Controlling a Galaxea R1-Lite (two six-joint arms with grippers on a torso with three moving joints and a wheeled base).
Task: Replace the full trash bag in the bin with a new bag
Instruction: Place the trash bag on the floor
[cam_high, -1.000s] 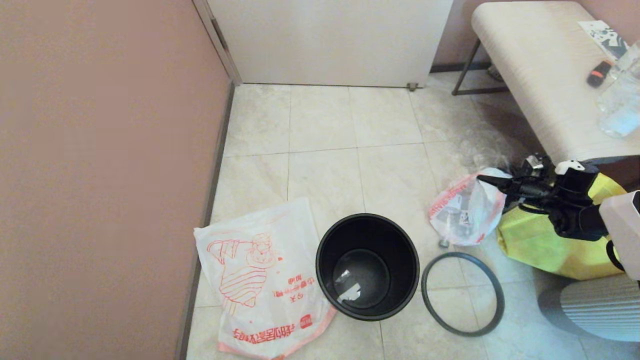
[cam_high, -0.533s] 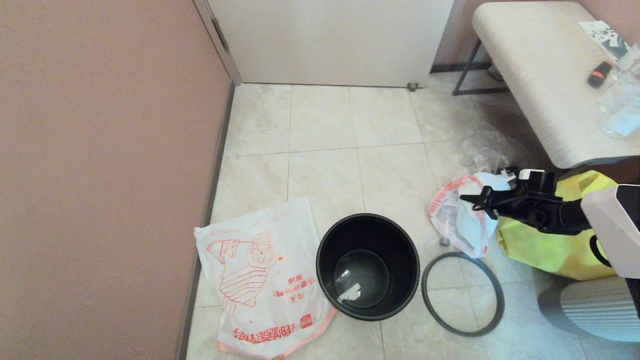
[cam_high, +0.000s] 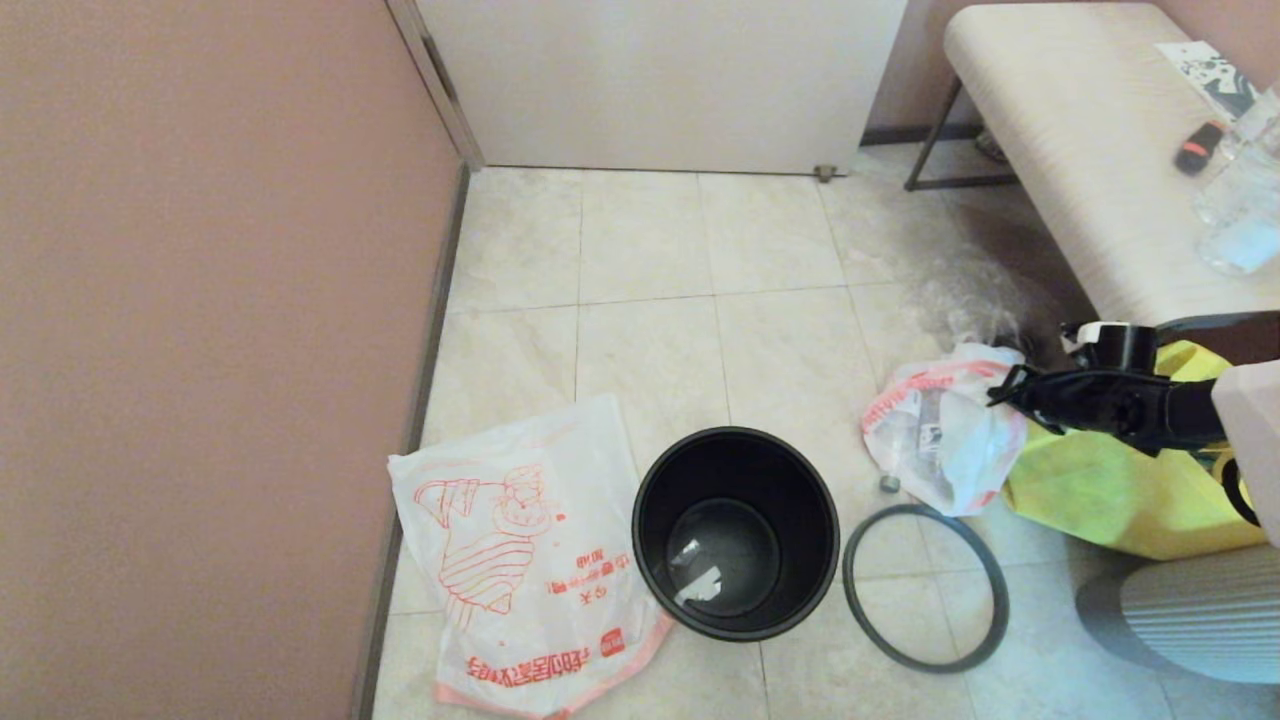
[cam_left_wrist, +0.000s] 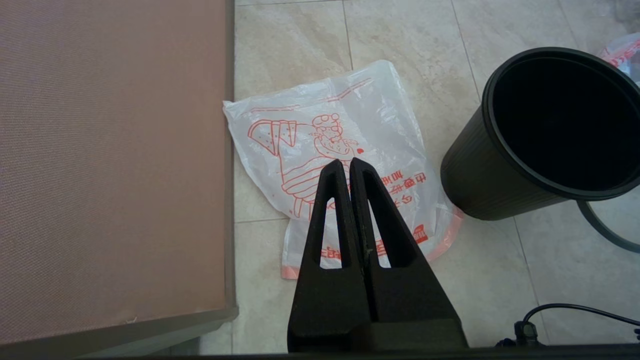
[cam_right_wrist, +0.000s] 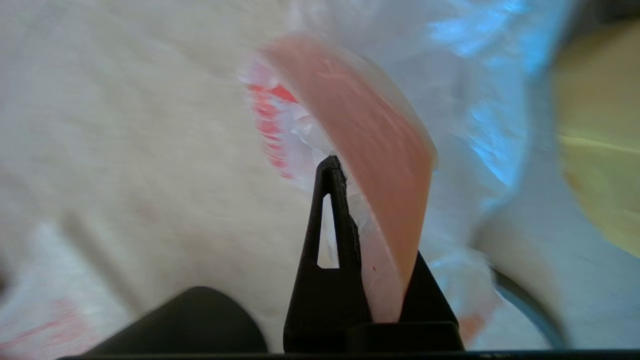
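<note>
Right tool (cam_high: 1000, 390) pinched shut on the pink edge of the lumpy translucent white trash bag (cam_high: 935, 435), beside a yellow fabric tote (cam_high: 1120, 490); left tool (cam_left_wrist: 348, 165) closed, empty, above the flat white red-figured plastic bag (cam_high: 525, 560). Round ribbed black plastic bin (cam_high: 735, 530) upright between that flat bag and thin grey hoop (cam_high: 925, 585), all on glossy beige floor tiles (cam_high: 640, 240) by a matte pink wall (cam_high: 200, 300).

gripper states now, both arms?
Left gripper: shut, empty, parked above the new bag.
Right gripper: shut on the full trash bag, pinching its pink edge.
</note>
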